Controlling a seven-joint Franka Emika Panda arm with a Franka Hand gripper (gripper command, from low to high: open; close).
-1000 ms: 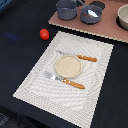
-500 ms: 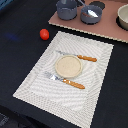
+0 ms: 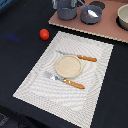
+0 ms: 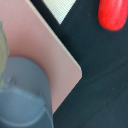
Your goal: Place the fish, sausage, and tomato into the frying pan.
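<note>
The tomato (image 3: 44, 34) is a small red ball on the dark table, off the placemat's far corner at the exterior view's left. It also shows in the wrist view (image 4: 112, 14). The frying pan (image 3: 91, 15) stands on the pink board (image 3: 100, 30) at the back, with a white piece, apparently the fish (image 3: 91, 11), lying inside it. The sausage is not visible. My gripper (image 3: 73, 2) is at the exterior view's top edge, over the taller pot (image 3: 66, 10), and is mostly cut off. Its jaws do not show clearly in either view.
A striped placemat (image 3: 35, 80) holds a tan plate (image 3: 67, 66), a knife (image 3: 79, 57) and a fork (image 3: 65, 80). A cream bowl (image 3: 123, 17) stands at the board's right in the exterior view. The wrist view shows the pot (image 4: 22, 97) and the board's corner (image 4: 55, 60).
</note>
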